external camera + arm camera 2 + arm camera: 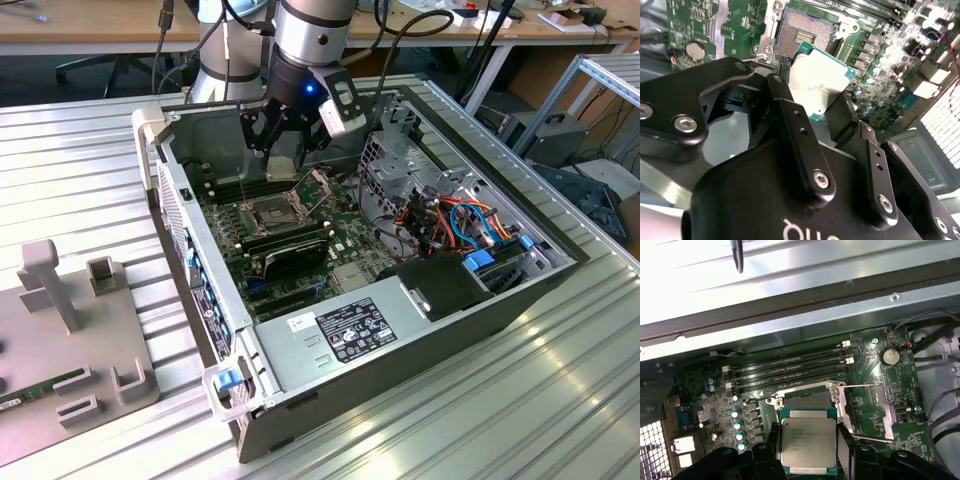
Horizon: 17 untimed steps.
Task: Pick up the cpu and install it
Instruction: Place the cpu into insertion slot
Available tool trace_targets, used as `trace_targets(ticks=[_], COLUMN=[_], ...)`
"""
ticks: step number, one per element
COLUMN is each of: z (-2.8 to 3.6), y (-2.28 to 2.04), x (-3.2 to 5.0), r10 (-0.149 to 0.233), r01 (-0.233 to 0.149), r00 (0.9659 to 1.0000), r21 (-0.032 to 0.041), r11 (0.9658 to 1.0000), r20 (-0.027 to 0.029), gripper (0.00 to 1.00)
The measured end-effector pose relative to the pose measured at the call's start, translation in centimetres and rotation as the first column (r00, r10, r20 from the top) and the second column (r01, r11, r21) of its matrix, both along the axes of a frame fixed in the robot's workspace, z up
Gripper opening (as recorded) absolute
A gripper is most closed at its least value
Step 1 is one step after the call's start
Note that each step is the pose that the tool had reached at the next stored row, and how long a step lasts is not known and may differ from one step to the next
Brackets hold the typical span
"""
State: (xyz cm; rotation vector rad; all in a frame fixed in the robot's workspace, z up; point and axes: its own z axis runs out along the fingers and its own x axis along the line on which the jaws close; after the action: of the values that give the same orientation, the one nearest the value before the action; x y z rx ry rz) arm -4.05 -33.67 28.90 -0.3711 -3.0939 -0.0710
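My gripper (pixel 284 158) hangs inside the open computer case, shut on the cpu (pixel 283 167). The cpu is a flat square chip with a dull silver face, and both wrist views show it held by its edges between the black fingers (pixel 790 117). It sits clear in the second wrist view as the cpu (pixel 817 85) and in the first wrist view as the cpu (pixel 807 442). The dark square socket (pixel 272 211) lies on the green motherboard just below, its metal frame (pixel 320 184) hinged open. The cpu hovers above the socket (pixel 805 32), apart from it.
Memory slots (pixel 790 365) and a coin battery (pixel 888 356) sit beside the socket. The case wall (pixel 190 240), power supply (pixel 350 330), drive cage (pixel 395 150) and coloured cables (pixel 455 220) ring the board. A grey fixture (pixel 60 330) stands at the exterior view's left.
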Motion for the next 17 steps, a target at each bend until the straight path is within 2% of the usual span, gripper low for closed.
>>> trace_targets(ticks=[15,17], z=[0.00,-0.01], y=[0.00,0.00], x=[0.00,0.00], r10=[-0.005,-0.046], r01=[0.005,0.046], r00=[1.0000,0.9989], r21=[0.0000,0.0000], r11=[1.0000,0.9989], r20=[0.0000,0.0000], gripper=[0.54,0.54])
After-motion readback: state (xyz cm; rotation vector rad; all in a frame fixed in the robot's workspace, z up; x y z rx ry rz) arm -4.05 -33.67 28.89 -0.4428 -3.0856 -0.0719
